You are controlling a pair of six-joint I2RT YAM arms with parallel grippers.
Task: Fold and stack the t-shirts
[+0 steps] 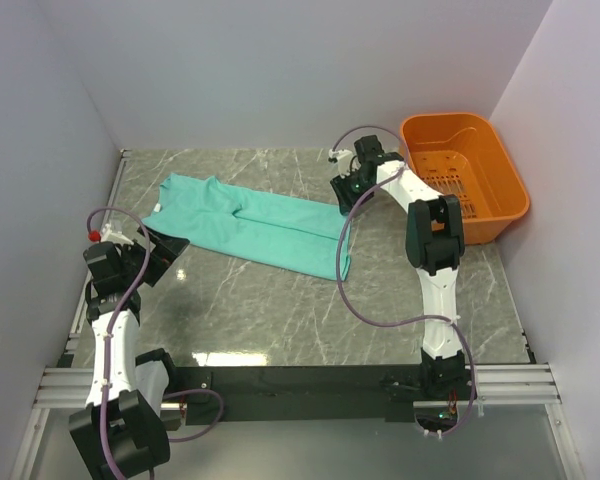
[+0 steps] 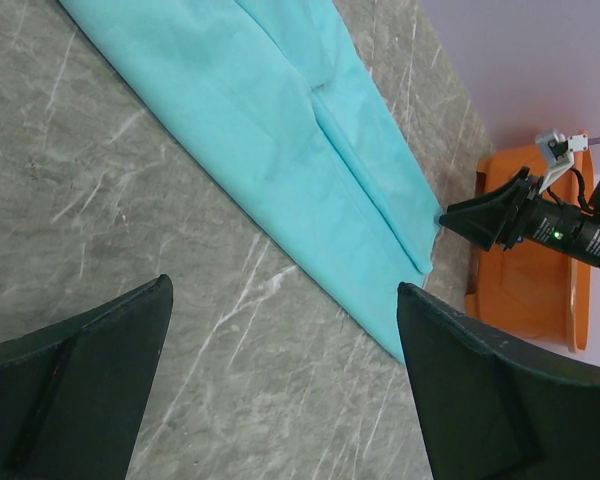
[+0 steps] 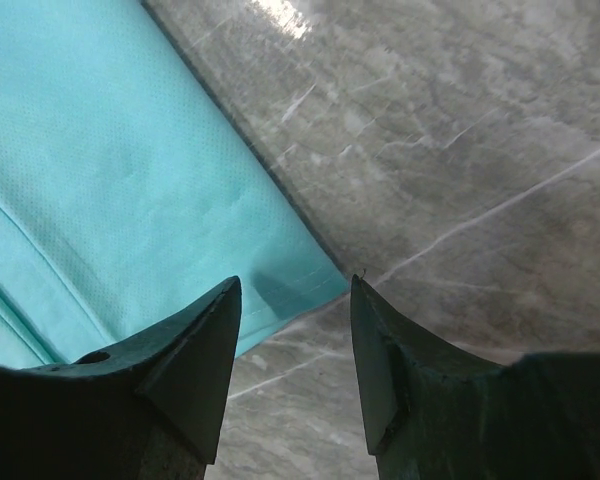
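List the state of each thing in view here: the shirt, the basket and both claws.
t-shirt: folded lengthwise into a long strip, lying flat.
orange basket: upright, empty.
left claw: open, holding nothing, clear of the cloth.
right claw: open, at the t-shirt's corner, nothing pinched.

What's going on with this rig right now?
It's mid-fold on one teal t-shirt, which lies on the marble table as a long narrow strip. Neither arm holds it. The right gripper is open over the strip's corner nearest the orange basket. The left gripper is open by the other end, over bare table. No stack is in view.
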